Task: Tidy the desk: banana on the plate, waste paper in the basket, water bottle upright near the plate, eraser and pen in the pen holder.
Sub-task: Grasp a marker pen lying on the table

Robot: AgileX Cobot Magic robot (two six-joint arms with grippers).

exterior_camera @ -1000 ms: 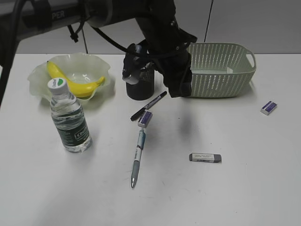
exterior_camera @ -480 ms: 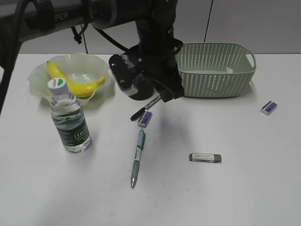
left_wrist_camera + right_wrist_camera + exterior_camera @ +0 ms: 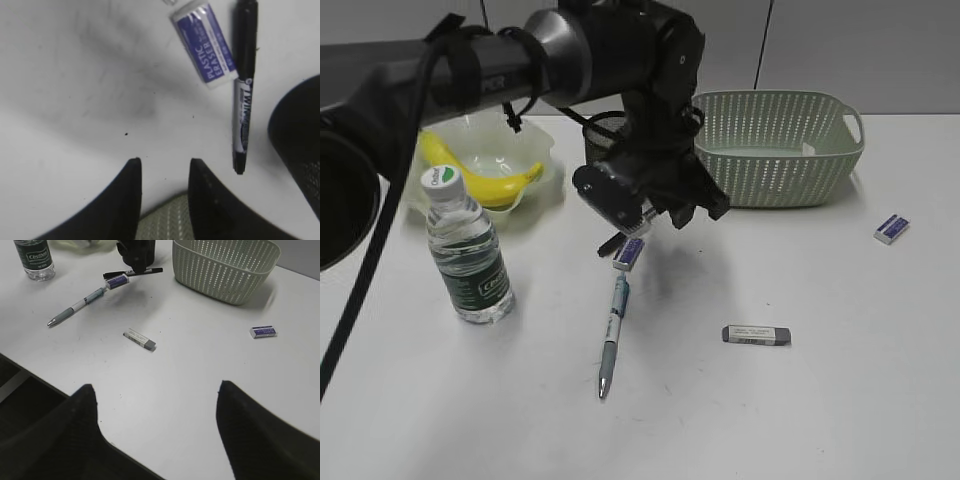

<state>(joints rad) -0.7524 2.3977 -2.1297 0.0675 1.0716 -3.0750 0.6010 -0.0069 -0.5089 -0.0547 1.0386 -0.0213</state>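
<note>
Swung forward off the black mesh pen holder [image 3: 610, 135] since a second ago, now hanging low over the white desk [image 3: 800, 400]. Left gripper [image 3: 164, 172] part-open, grasping nothing. From its tips at about one o'clock: small purple-labelled white eraser [image 3: 205, 42], then, touching it, slim black marker pen [image 3: 244, 85], long axis twelve-to-six. Right gripper [image 3: 155, 410] spread wide, empty, well apart; left arm nearer.
</note>
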